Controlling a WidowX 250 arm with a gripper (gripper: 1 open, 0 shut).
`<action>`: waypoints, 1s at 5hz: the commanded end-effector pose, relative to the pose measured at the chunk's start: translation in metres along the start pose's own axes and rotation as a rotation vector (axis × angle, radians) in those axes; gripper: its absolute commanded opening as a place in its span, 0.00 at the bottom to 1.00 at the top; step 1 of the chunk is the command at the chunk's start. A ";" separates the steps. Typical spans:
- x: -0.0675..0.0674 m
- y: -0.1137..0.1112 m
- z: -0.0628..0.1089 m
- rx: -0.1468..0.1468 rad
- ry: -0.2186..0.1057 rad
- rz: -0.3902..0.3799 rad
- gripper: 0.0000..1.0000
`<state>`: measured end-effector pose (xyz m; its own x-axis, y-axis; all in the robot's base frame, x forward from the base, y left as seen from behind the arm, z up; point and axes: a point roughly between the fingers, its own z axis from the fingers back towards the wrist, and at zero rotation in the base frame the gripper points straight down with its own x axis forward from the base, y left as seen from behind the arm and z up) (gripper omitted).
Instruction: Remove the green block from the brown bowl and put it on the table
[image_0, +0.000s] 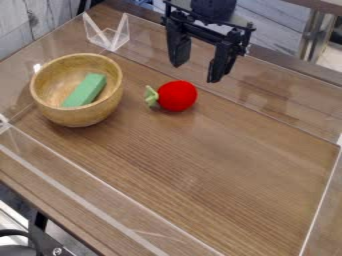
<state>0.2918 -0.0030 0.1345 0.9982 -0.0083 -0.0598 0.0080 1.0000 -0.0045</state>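
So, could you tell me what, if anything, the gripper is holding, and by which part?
Nothing is held; the open gripper hovers above the table.

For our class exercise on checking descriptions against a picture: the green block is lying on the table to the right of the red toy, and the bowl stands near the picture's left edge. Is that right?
Not quite: the camera view shows the green block inside the bowl, left of the red toy.

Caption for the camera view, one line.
Green block inside the brown bowl, red toy beside it on the wooden table.
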 end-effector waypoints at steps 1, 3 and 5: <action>-0.003 0.003 -0.012 -0.005 0.031 0.007 1.00; -0.025 0.078 -0.014 -0.030 -0.020 0.132 1.00; -0.037 0.143 -0.025 -0.064 -0.047 0.252 1.00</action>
<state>0.2455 0.1373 0.0966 0.9630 0.2571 -0.0810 -0.2629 0.9621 -0.0725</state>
